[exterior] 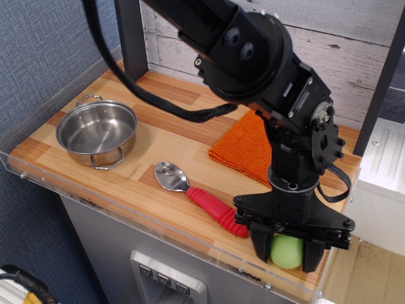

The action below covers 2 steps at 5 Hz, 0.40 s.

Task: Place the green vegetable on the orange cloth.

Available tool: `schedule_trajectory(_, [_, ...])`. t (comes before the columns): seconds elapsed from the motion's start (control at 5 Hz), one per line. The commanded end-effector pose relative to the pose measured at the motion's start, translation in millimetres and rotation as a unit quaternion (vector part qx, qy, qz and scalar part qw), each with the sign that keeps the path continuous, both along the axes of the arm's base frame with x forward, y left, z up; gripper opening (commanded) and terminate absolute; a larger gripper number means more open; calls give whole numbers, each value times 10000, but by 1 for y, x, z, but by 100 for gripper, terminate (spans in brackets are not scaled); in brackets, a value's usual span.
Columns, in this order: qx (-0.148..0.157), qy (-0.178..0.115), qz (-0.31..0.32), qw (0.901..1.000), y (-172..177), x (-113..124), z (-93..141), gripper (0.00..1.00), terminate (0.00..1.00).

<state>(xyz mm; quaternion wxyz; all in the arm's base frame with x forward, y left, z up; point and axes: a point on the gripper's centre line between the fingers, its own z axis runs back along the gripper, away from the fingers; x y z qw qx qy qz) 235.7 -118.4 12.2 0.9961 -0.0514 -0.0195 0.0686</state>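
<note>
The green vegetable (286, 251) is a small light-green rounded toy at the front right corner of the wooden counter. My gripper (286, 252) is lowered over it, with a black finger (261, 246) pressed on its left and another on its right, shut on it. It seems to rest on the counter. The orange cloth (244, 147) lies flat behind the gripper, toward the back right; the arm hides much of it.
A steel pot (97, 132) stands at the left. A spoon (197, 196) with a red handle lies in the middle front, its handle end close to the left finger. A clear plastic rim (158, 223) lines the counter's front edge.
</note>
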Motion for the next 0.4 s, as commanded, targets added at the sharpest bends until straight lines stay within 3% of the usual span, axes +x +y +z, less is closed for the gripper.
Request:
schedule_trajectory(0.0, [70,-639,212,9977,11,12,31,0,0])
schedule_trajectory(0.2, [-52,-725,407,9965,18,26,42,0,0])
